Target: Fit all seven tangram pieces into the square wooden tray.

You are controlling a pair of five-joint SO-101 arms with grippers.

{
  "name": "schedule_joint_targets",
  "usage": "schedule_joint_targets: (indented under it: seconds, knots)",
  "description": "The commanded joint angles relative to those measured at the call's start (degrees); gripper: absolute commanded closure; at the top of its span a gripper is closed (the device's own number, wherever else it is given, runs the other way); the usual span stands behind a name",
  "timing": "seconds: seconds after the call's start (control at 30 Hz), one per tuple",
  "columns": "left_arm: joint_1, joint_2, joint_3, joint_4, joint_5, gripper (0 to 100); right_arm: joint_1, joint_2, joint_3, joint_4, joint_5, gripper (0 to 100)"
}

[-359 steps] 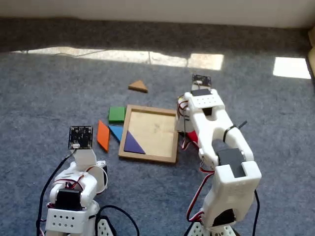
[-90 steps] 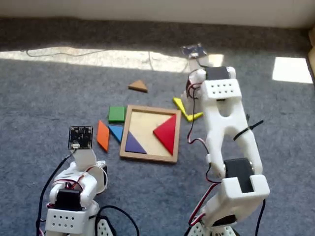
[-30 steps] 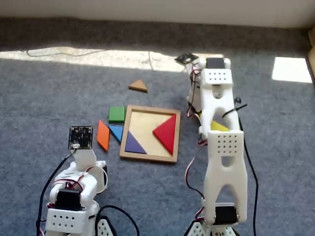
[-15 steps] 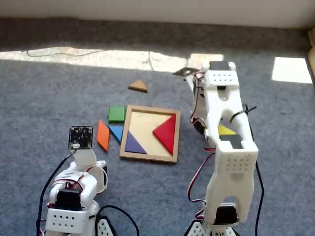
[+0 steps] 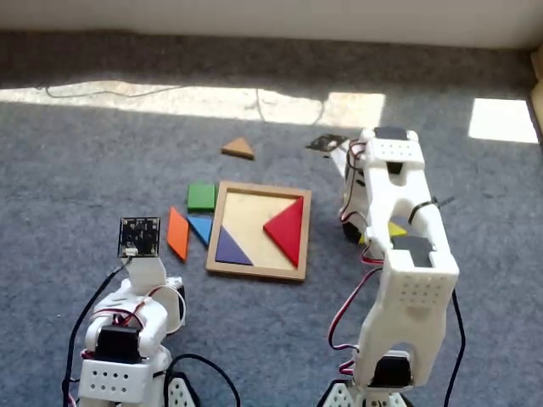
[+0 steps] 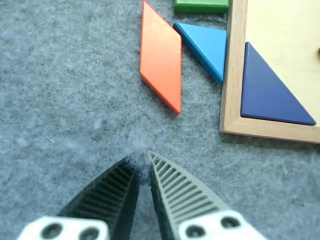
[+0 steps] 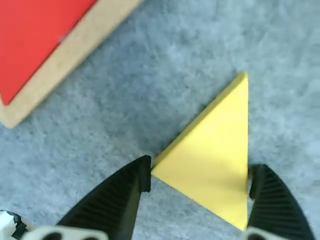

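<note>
The square wooden tray [image 5: 254, 270] holds a red triangle [image 5: 287, 229] and a dark blue triangle [image 5: 229, 248]. A green square [image 5: 201, 197], an orange parallelogram [image 5: 177, 233] and a light blue triangle [image 5: 202, 227] lie along its left side. Farther back lies a brown triangle [image 5: 238, 149]. A yellow triangle [image 7: 215, 155] lies on the carpet right of the tray. My right gripper [image 7: 197, 187] stands open with one finger on each side of it. My left gripper [image 6: 142, 167] is shut over bare carpet, near the orange parallelogram [image 6: 161, 55].
Grey carpet covers the floor, with sunlit patches and a thin cable [image 5: 170, 87] at the back. The right arm [image 5: 399, 237] stretches over the carpet right of the tray. The tray's rim [image 7: 75, 50] and the red triangle [image 7: 35, 35] lie close to the yellow piece.
The red triangle has gone into the tray. My right arm has since drawn back from the far side and come down over the yellow triangle. The left arm has not moved.
</note>
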Motion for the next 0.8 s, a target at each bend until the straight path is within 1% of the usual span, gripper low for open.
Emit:
schedule_joint_targets:
  seconds: [0.0,0.07,0.2,0.27,0.4,0.53,0.6,0.77]
  knots:
    - [-0.13,-1.98,1.19,0.26,-0.18,100,1.54,-2.59,2.42,-1.71,2.9,68.0]
    - [-0.13,-1.98,1.19,0.26,-0.18,100,1.45,-2.59,4.7,-2.68,3.96,68.0]
    - [-0.13,-1.98,1.19,0.26,-0.18,100,1.8,-2.59,9.63,-8.66,4.31,68.3]
    - [-0.13,-1.98,1.19,0.26,-0.18,100,2.33,-2.86,10.77,-9.8,4.31,68.3]
    - [-0.13,-1.98,1.19,0.26,-0.18,100,2.51,-2.86,11.03,-9.89,4.31,69.3]
    - [-0.13,-1.98,1.19,0.26,-0.18,100,2.51,-3.03,10.86,-9.71,4.31,79.8]
    - [-0.13,-1.98,1.19,0.26,-0.18,100,2.51,-3.12,10.86,-9.19,4.31,83.3]
    - [-0.13,-1.98,1.19,0.26,-0.18,100,2.15,-5.41,7.08,-4.26,4.22,83.5]
